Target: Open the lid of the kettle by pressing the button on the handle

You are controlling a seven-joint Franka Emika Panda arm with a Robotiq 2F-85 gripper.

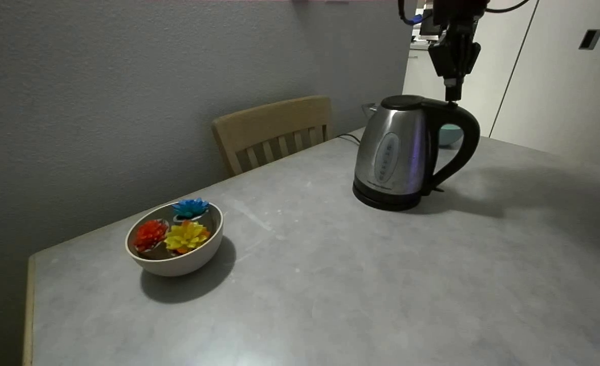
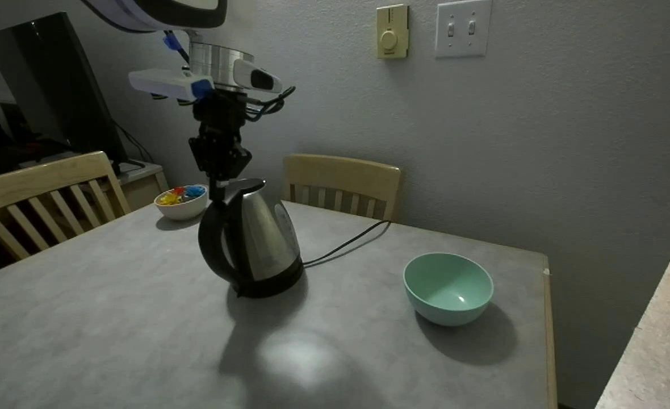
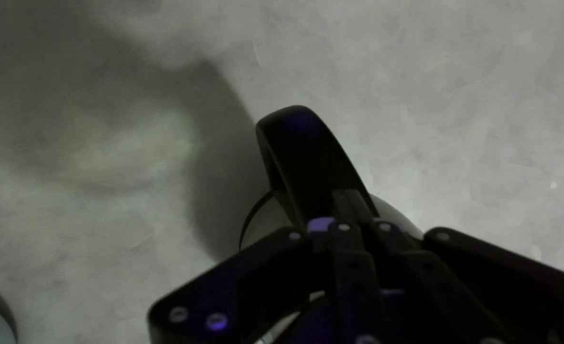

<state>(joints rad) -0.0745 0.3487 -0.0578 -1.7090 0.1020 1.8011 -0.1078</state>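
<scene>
The steel kettle [image 1: 399,152] stands upright on the grey table, also in an exterior view [image 2: 269,238] and partly in the wrist view [image 3: 267,222]. Its black lid [image 1: 402,102] lies flat and closed on top; it also shows edge-on [image 2: 250,185], and my gripper hides it in the wrist view. The black loop handle [image 1: 472,134] shows in the wrist view too [image 3: 306,148]. My gripper [image 1: 453,96] points straight down with fingers together and nothing between them [image 3: 351,195]. Its tips are at the handle's top, right over the button [image 1: 451,103], a small dark bump. I cannot tell whether they touch it.
A white bowl [image 1: 193,260] with red, yellow and blue flowers stands on the table. A mint bowl [image 2: 448,289] stands on the spout side. The kettle's black cord [image 2: 349,243] runs to the table edge. A wooden chair [image 2: 343,173] stands against the wall.
</scene>
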